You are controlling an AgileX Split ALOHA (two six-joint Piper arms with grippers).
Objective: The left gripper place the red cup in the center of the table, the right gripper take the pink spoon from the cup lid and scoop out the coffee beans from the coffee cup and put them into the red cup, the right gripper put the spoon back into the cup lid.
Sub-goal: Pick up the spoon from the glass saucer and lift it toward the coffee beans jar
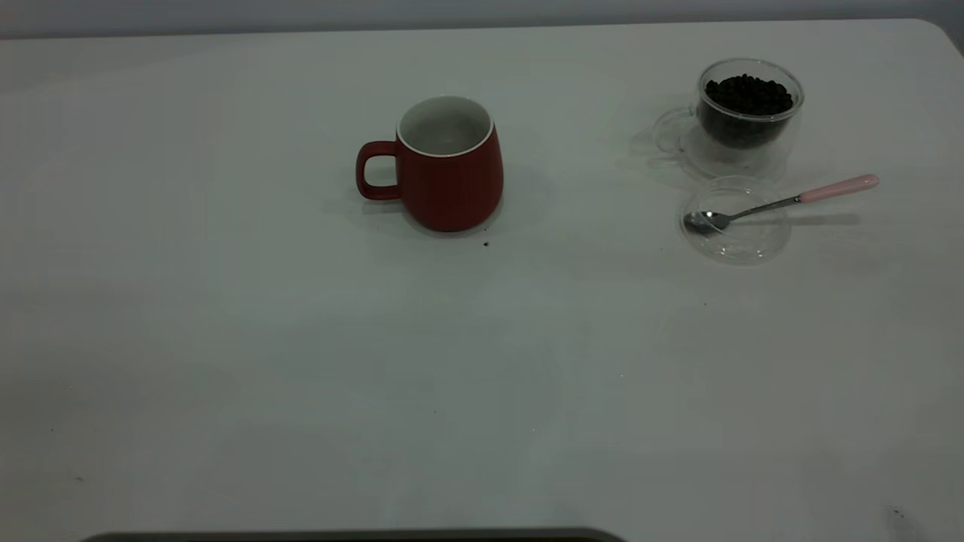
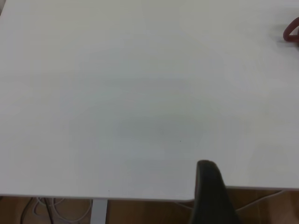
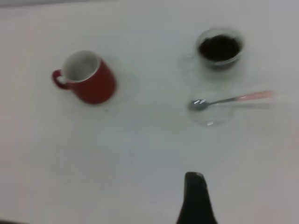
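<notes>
The red cup (image 1: 450, 165) stands upright and empty near the middle of the table (image 1: 301, 361), handle to the left; its handle shows in the left wrist view (image 2: 290, 31). The coffee cup (image 1: 745, 113) with coffee beans (image 1: 749, 94) stands at the far right. In front of it lies the cup lid (image 1: 738, 222) with the pink spoon (image 1: 783, 202), bowl in the lid, pink handle out over the rim to the right. Neither gripper shows in the exterior view. A dark part of my left gripper (image 2: 208, 186) hangs over the table's edge. My right gripper (image 3: 195, 196) is well short of the spoon (image 3: 233, 99).
A few dark specks lie on the table, one just in front of the red cup (image 1: 486, 244). A dark strip (image 1: 354, 536) runs along the near edge. The left wrist view shows the table edge with a table leg (image 2: 99, 211) and cables below.
</notes>
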